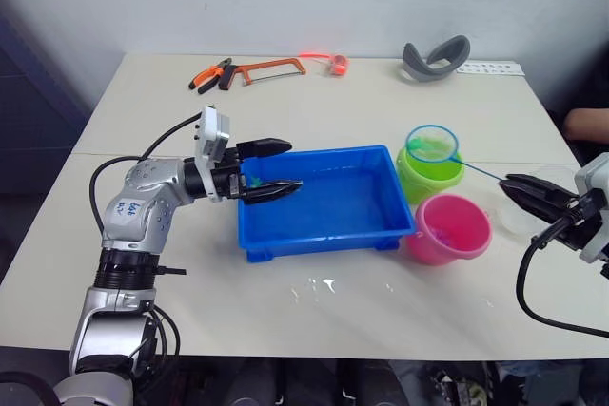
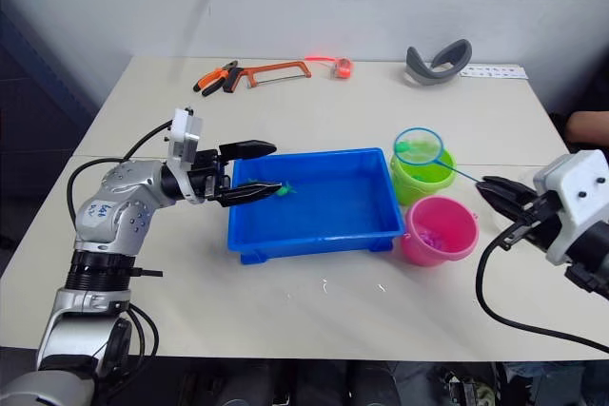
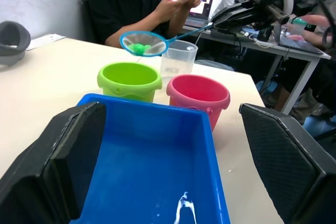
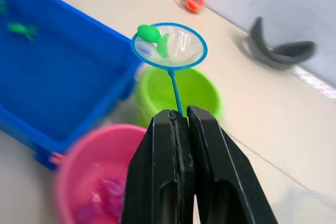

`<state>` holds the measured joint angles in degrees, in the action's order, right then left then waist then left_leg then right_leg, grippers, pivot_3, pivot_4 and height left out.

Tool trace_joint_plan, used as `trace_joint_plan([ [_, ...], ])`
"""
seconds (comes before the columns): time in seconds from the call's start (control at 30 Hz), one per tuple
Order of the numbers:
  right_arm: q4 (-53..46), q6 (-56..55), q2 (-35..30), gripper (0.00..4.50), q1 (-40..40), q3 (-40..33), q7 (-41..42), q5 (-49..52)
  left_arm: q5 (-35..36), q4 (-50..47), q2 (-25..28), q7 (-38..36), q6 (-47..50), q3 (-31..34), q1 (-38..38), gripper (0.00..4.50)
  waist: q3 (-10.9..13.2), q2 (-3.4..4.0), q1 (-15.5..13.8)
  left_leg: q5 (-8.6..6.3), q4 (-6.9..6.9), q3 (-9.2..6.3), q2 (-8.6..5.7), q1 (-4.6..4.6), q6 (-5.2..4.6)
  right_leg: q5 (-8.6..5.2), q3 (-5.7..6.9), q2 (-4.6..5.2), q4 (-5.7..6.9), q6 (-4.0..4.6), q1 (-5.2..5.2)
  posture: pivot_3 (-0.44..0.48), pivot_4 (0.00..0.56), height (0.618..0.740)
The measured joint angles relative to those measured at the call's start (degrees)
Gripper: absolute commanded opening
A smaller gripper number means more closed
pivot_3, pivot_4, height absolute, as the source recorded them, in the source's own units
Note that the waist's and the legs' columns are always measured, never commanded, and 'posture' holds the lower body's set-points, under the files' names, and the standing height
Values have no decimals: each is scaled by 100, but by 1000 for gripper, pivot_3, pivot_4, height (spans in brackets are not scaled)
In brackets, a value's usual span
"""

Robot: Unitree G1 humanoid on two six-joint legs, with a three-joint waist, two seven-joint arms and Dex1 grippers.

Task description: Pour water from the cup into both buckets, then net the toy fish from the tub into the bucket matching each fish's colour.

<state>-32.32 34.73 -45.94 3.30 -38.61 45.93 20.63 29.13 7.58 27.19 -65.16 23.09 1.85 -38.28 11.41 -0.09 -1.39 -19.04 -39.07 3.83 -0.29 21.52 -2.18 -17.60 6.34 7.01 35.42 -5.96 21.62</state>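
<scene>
Your right gripper (image 4: 181,124) has its fingers clamped on the thin handle of the net (image 4: 169,46), and the hoop hangs over the lime green bucket (image 1: 430,176), with a green fish (image 4: 150,33) lying in the mesh near the rim. That bucket stands toward the counter's right edge, just beside the tub (image 1: 324,200), and the pink bucket (image 1: 449,228) sits touching or nearly touching both, on the side nearer the counter's front edge. Something magenta, probably fish, lies in the pink one, though the view is soft there. The clear cup (image 3: 177,62) stands beyond the buckets, near the right edge.

Your left gripper (image 1: 269,168) holds its fingers apart across the tub's left wall, where another green fish (image 2: 284,190) floats.

Watch the tip-out: the fish sits close to the hoop's rim, so a quick or crooked turn could throw it onto the counter or into the neighbouring pink bucket. The long thin handle may also twist in the fingers. If the left fingers press the tub wall, water could slop out.
</scene>
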Motion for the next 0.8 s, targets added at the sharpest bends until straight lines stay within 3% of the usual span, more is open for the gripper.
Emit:
trace_joint_plan([
  [0.37,1474,-3329,-547,0,240,1220,-851,-2510,-96,149,-173,-3,-247,-124,-80,4423,0,1,0,4,-1,3,7,-3,7,0,-16,-22,-2,0,0,0,150,740],
  [0.8,2751,-6335,-1383,0,373,1606,-2841,-5332,-131,186,-174,-65,-413,-139,-28,4423,0,1,3,8,-2,1,12,-4,15,0,-21,-27,-5,0,-2,0,150,740],
])
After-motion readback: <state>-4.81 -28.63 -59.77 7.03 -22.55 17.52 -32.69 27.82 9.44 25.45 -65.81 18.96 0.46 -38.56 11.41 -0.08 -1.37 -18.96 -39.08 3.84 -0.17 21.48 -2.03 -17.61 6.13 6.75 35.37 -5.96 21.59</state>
